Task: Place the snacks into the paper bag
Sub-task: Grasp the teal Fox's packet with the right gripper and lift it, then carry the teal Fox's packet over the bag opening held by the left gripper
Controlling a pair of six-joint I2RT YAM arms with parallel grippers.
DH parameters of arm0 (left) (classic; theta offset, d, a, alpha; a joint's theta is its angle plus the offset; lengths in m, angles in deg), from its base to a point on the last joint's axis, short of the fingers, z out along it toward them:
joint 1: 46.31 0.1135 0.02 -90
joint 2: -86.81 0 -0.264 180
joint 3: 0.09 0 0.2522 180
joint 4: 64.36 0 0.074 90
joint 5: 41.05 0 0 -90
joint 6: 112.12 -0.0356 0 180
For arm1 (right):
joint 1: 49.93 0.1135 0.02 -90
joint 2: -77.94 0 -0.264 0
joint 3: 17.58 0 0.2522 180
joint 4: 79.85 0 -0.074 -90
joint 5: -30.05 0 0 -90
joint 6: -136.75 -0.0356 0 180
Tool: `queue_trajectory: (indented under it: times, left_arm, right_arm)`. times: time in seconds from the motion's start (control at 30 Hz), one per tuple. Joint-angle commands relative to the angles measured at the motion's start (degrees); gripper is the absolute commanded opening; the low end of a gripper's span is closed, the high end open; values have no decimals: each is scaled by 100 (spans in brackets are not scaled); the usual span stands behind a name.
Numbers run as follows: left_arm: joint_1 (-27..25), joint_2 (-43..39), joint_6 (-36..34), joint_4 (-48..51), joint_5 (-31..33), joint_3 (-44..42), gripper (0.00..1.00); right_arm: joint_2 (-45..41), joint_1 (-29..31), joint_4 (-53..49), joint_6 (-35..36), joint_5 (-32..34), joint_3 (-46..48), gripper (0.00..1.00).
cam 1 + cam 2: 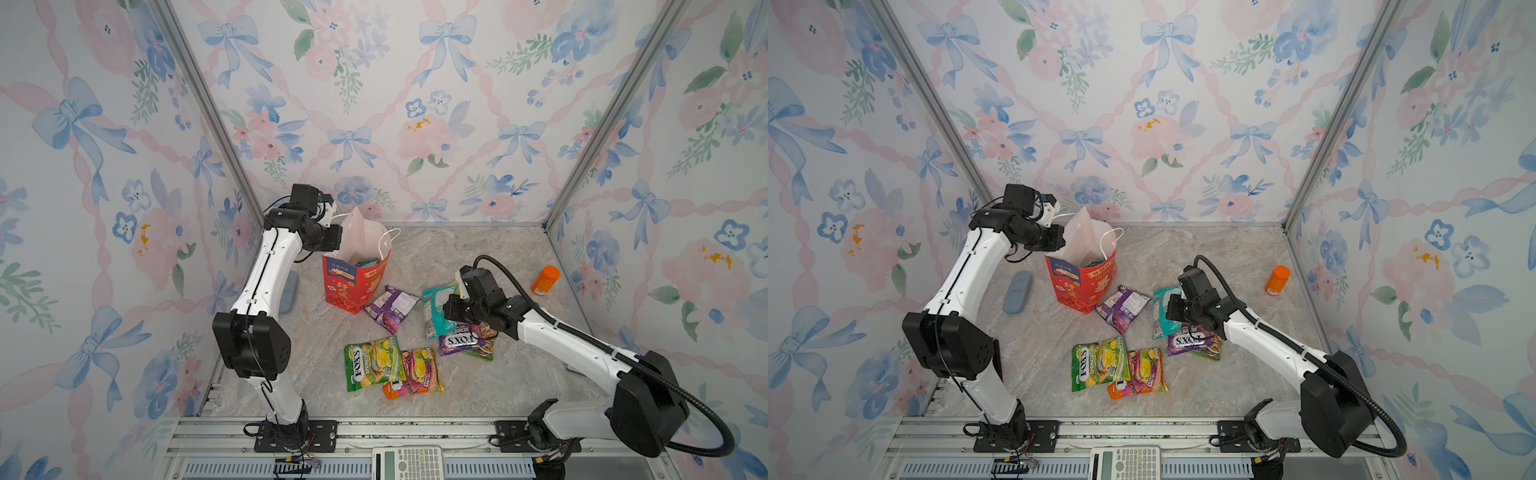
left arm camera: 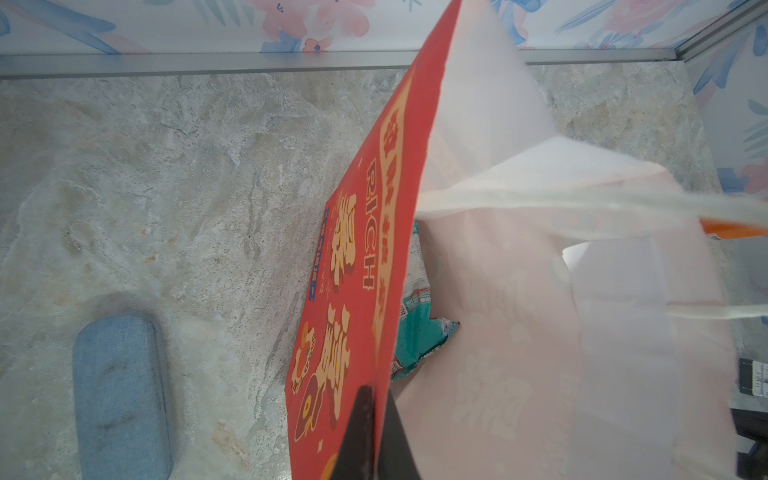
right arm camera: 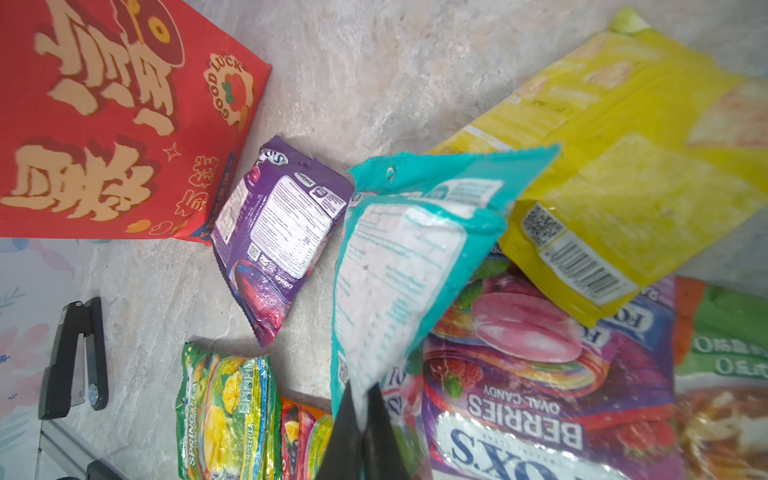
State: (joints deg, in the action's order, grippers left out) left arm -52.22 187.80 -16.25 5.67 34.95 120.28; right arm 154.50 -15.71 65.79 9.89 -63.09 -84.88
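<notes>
Right wrist: right gripper (image 3: 360,409) pinches teal packet (image 3: 399,266) by one end; light, crinkly, probably slippery, while left gripper (image 2: 372,401) clamps the paper bag (image 1: 347,289), ten o'clock from it.

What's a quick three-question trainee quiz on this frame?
1. True or false: the right gripper is shut on the teal packet.
2. Pick one. The left gripper is shut on: A the bag wall; B a cord handle; C the blue case.
3. Short answer: which upright thing is neither snack nor bag?

Key: 1 true. 2 A. 3 the orange bottle.
</notes>
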Motion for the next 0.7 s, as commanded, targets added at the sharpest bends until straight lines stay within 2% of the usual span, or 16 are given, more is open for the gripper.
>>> queue_trajectory:
  times: [0.0,0.33,0.67]
  left_arm:
    - [11,73,64,15,-68,-61,0]
    - [2,84,60,16,-86,-52,0]
    - [-40,61,53,16,-95,-52,0]
  right_arm:
    - [-240,23,-289,301,196,-356,1]
    - [-334,33,-725,804,485,-1084,1]
    - [62,53,-805,1431,585,-2270,1]
